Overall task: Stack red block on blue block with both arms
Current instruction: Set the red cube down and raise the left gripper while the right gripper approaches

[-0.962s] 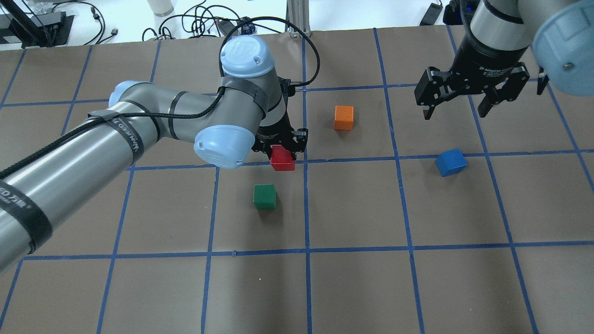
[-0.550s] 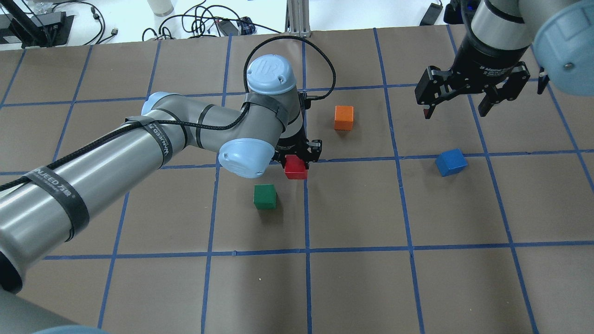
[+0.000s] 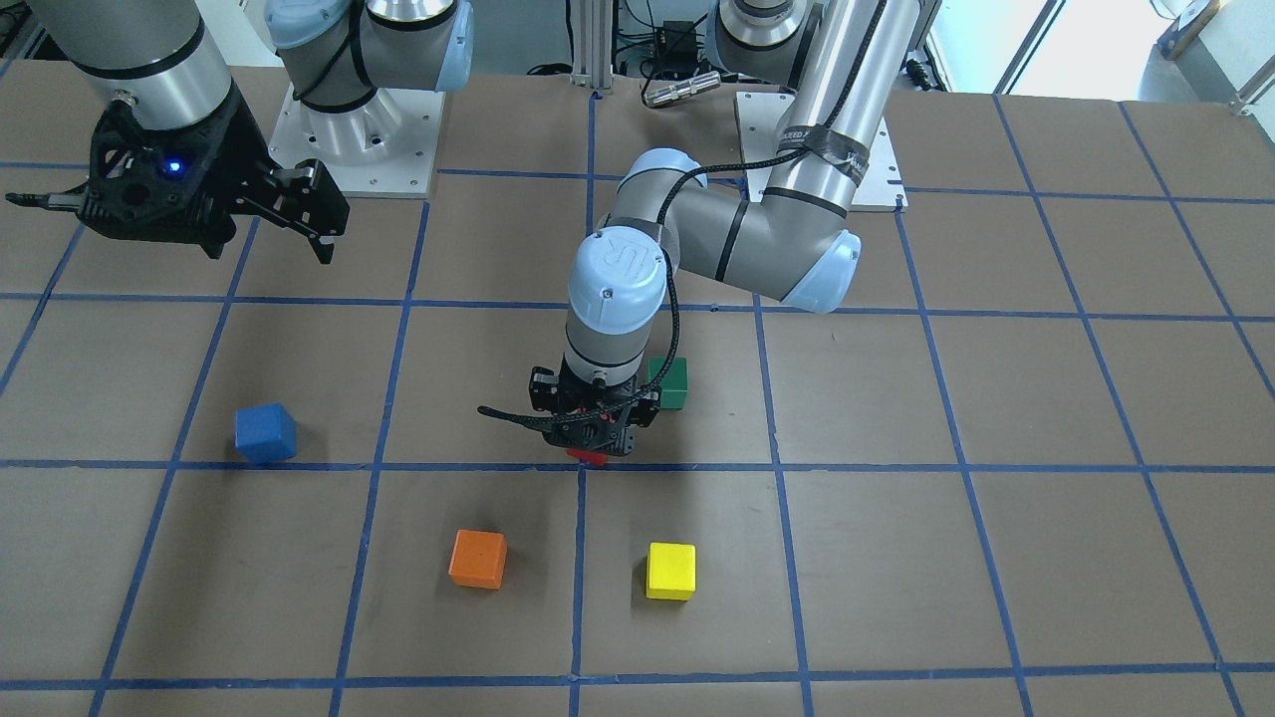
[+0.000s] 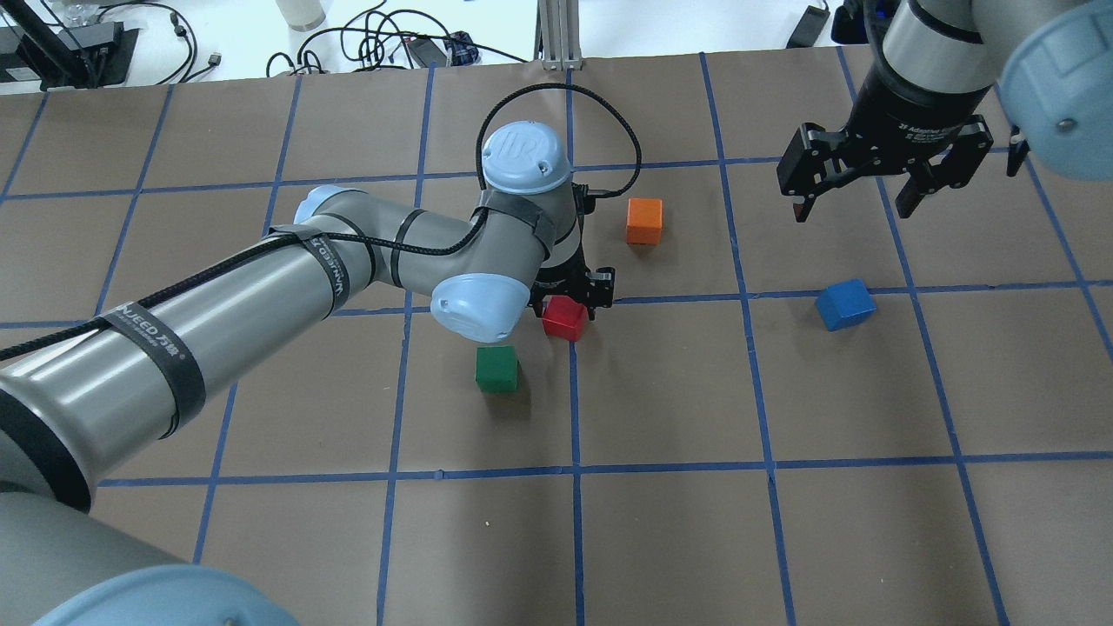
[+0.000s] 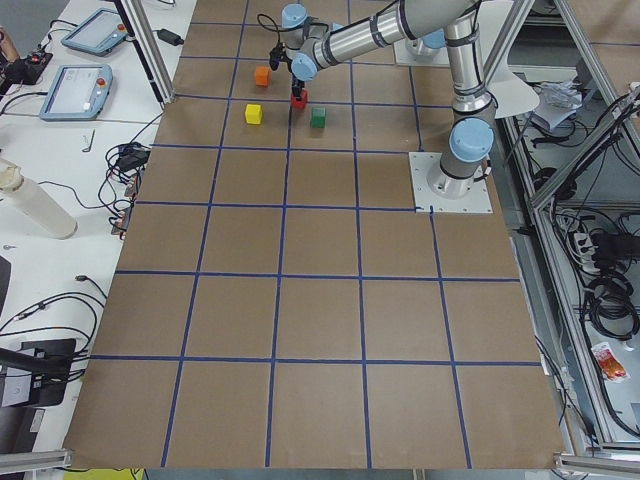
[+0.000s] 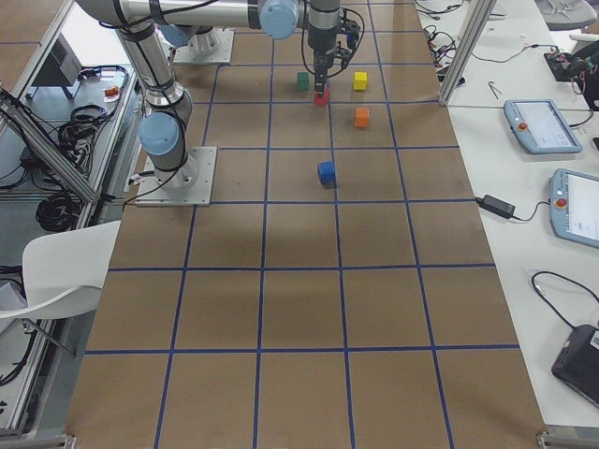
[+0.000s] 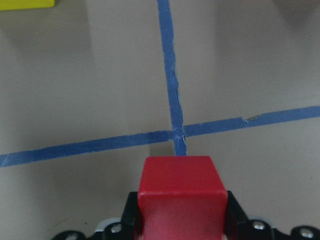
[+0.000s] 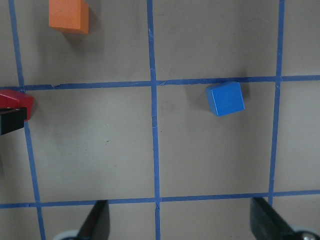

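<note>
My left gripper (image 4: 569, 300) is opening and letting go of the red block (image 4: 565, 317) low over a blue tape crossing near the table's middle. The wrist view shows the red block (image 7: 182, 197) between the black fingers. From the front, only the block's lower edge (image 3: 588, 456) shows under the left gripper (image 3: 593, 438). The blue block (image 4: 845, 304) lies alone on the table to the right, also seen in the front view (image 3: 265, 433) and the right wrist view (image 8: 226, 98). My right gripper (image 4: 852, 210) is open and empty, hovering beyond the blue block.
An orange block (image 4: 644, 220) lies just beyond the left gripper and a green block (image 4: 496, 368) lies near it on the robot's side. A yellow block (image 3: 670, 571) lies on the far side, hidden by the arm in the overhead view.
My left arm has carried the red block to the right, toward the tape crossing. The right arm and the other blocks have not moved.
</note>
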